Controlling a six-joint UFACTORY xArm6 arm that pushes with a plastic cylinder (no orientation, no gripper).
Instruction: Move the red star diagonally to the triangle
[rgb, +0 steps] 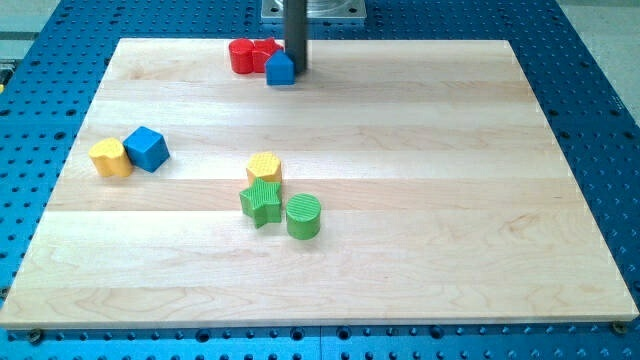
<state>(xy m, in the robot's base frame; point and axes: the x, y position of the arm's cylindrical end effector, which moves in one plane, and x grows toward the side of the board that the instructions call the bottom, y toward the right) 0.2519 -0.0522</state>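
Note:
The red star (265, 52) lies at the view's top edge of the board, wedged between a red round block (241, 56) on its left and the blue triangle (281, 69) on its lower right. All three touch. My tip (297, 71) stands just right of the blue triangle, touching or nearly touching its right side. The rod rises straight up from there and hides part of the area behind it.
A yellow block (110, 158) and a blue cube (147, 149) sit together at the view's left. A yellow hexagon (264, 167), a green star (262, 202) and a green cylinder (304, 216) cluster near the centre. The wooden board (450, 200) rests on a blue perforated table.

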